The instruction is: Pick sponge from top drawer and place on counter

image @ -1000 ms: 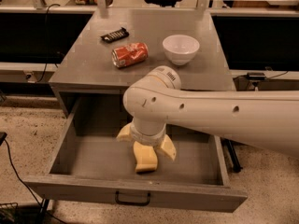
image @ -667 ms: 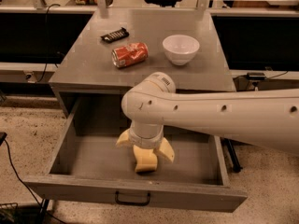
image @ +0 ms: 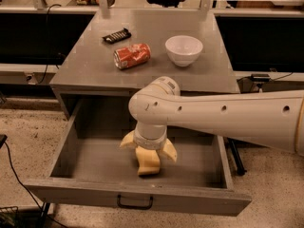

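The top drawer [image: 85, 165] is pulled open below the counter [image: 156, 46]. The pale yellow sponge [image: 148, 163] stands on the drawer floor near the middle. My gripper [image: 148, 147] reaches down into the drawer right over the sponge. Its cream-yellow fingers [image: 127, 141] are spread to the left and right of the sponge's top. The gripper is open, and the sponge rests on the floor between the fingers. My white arm comes in from the right and hides part of the drawer's back.
On the counter stand a white bowl [image: 184, 49], a red soda can [image: 131, 56] lying on its side, and a dark snack bar [image: 117, 35]. The drawer front carries a dark handle [image: 135, 203]. Cables lie on the floor at the left.
The gripper has sunk a little lower over the sponge, its fingers still spread. The sponge has not moved.
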Motion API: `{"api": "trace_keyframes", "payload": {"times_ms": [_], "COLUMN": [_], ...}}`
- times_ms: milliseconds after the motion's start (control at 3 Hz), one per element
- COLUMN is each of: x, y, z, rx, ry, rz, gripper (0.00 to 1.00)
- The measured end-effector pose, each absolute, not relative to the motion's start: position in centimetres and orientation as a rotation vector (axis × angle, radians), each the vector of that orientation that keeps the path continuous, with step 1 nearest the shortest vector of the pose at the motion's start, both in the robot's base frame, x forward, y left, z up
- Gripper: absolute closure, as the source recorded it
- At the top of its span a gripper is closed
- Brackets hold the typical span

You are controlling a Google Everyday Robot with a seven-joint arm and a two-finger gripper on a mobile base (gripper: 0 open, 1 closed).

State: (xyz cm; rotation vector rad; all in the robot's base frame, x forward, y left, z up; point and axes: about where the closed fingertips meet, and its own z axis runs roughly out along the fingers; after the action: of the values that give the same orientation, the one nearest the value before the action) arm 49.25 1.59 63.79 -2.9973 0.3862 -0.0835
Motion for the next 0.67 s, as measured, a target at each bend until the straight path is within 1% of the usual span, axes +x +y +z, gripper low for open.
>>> {"api": "trace_keyframes", "payload": {"times_ms": [333, 667], "x": [49.6, 49.7], "y": [2.2, 3.1], "z": [62.0, 60.7], "rx": [-3.015, -3.034], "ry": [0.342, 0.303], "rz": [-0.052, -0.036], "gripper": [0.17, 0.4]}}
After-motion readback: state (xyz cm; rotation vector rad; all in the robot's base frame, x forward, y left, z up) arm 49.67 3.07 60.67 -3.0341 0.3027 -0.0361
